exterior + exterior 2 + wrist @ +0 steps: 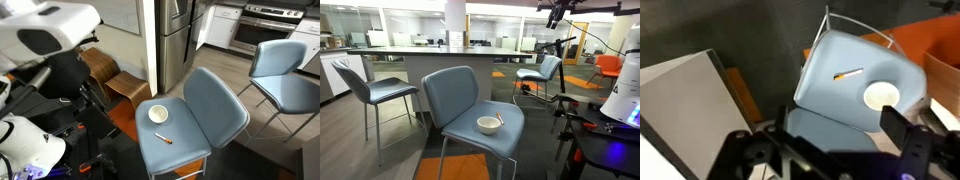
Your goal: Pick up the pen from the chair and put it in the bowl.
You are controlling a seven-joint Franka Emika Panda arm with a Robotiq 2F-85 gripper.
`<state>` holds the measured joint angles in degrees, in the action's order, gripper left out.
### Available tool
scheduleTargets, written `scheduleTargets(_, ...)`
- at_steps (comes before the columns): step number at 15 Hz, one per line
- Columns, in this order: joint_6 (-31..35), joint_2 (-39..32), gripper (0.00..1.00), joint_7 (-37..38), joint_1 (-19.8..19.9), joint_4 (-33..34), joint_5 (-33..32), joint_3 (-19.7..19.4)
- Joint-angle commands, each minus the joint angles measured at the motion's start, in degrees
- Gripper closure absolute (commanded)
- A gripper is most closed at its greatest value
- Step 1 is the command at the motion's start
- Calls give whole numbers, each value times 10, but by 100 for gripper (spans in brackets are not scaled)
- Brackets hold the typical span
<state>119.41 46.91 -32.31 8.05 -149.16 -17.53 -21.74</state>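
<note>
The blue-grey padded chair stands in the middle of both exterior views and shows from above in the wrist view. The small white bowl sits on its seat. The thin white and orange pen lies flat on the seat beside the bowl, a short gap from it. My gripper is open and empty. It hangs high above the chair, off to the side of the seat, with its dark fingers at the bottom of the wrist view.
A similar blue-grey chair on thin metal legs stands close by. A brown bent-wood chair is next to the robot's base. A steel fridge and a long counter are behind.
</note>
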Motion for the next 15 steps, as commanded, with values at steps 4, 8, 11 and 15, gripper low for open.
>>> scheduleTargets(4,-2,0,0,0,0,2,1,1)
scheduleTargets(8,4,-8,0,11,-1,1,0,7)
scheduleTargets(11,31,-42,0,53,-16,-10,5,34)
scheduleTargets(15,125,-145,0,181,-56,-19,51,100)
